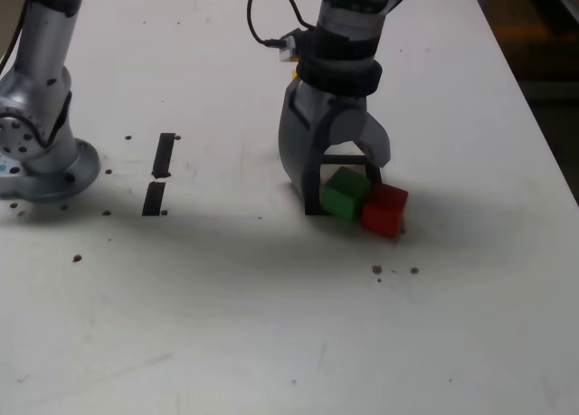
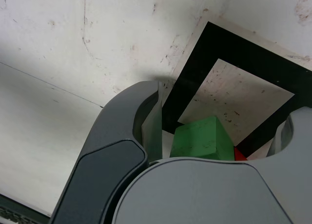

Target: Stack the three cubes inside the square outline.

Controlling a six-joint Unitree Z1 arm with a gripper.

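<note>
My gripper [image 1: 344, 191] stands low over the table, open, with one finger on each side of the green cube [image 1: 345, 193]. That cube rests on the near edge of the square outline [image 1: 348, 150], a black tape frame with white inside. The red cube [image 1: 385, 209] sits against the green one on the exterior view's right, just outside the far finger. In the wrist view the green cube [image 2: 202, 138] lies between my fingers at the square outline [image 2: 219, 48], with a sliver of the red cube [image 2: 239, 154] beside it. A yellow cube is partly in view behind the gripper.
Two short black strips [image 1: 163, 153] [image 1: 154, 198] lie on the exterior view's left, near the arm's round base [image 1: 41, 153]. Small dark specks dot the white table [image 1: 271, 325]. The table's edge [image 1: 534, 117] runs along the right, with dark floor beyond.
</note>
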